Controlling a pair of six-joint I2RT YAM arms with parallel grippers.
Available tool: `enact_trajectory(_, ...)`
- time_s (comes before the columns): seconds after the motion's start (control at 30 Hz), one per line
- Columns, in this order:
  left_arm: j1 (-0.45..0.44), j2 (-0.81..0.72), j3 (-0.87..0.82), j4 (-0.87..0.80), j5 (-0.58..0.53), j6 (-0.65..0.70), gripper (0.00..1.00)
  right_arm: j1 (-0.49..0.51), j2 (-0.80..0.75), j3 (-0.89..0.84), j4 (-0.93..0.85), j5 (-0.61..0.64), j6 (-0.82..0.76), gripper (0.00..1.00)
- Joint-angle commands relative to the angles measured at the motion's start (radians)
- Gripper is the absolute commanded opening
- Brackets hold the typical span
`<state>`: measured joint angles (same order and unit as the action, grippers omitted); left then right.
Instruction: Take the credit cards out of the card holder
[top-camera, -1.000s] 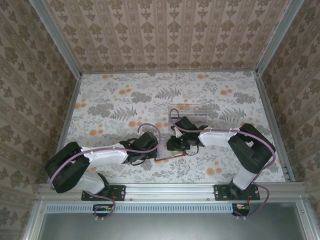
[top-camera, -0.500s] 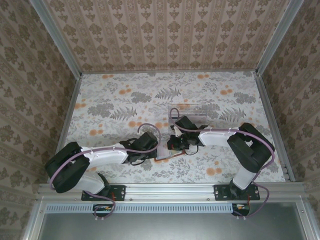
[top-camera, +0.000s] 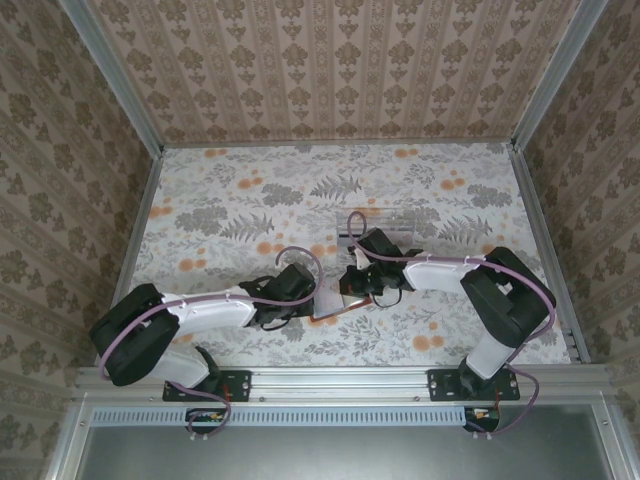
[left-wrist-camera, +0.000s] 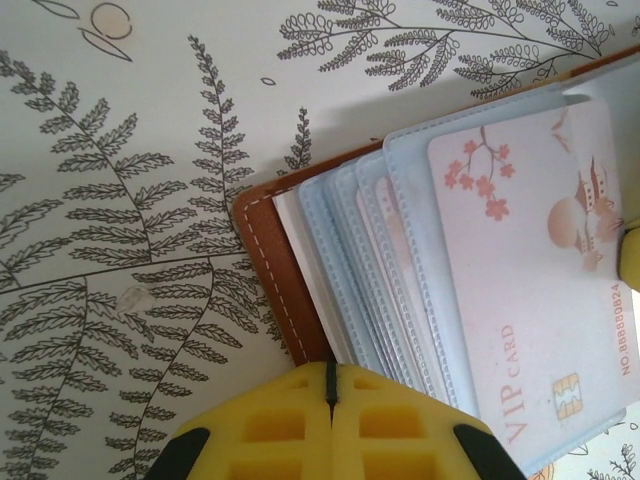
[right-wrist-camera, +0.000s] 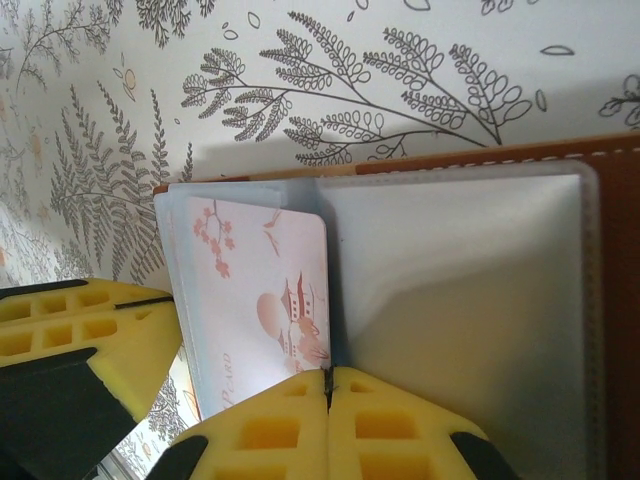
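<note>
- Shut within the last second, my right gripper (right-wrist-camera: 327, 385) has also drawn slightly farther up the table in the overhead view. Its yellow pads now meet at the right edge of the pink VIP card (right-wrist-camera: 265, 300).
- I judge that edge pinched between the pads, though the contact itself is hidden from me.
- My left gripper (left-wrist-camera: 330, 385) stays clenched. Its closed tips sit at the left edge of the card holder (left-wrist-camera: 268, 260), apparently pinching it.
- The VIP card lies face up across the top one of the plastic sleeves (left-wrist-camera: 350, 260). I cannot tell how far it has come out.
- The holder lies open on the floral tabletop (left-wrist-camera: 120, 200) between the two arms, its brown cover under a fan of pale blue sleeves. Any cards in the sleeves behind are too hidden to count.
- As I read it, the grasp is made and the first pull comes next, and no card lies free on the table yet.
- If the left tips slip, the holder may drag along with the card.
</note>
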<state>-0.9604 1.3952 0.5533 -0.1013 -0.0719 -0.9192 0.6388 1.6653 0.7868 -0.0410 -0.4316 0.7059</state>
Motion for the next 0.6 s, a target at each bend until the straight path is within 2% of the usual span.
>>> enact_trajectory(0.0,0.012,0.021,0.001,-0.074,-0.001,0.029,0.00,-0.013,-0.027,-0.011,-0.021,-0.002,-0.020,0.00)
enact_trajectory(0.57,0.057,0.026,0.005,-0.100,0.003,0.086,0.00,-0.042,-0.009,0.043,-0.154,0.006,-0.143,0.00)
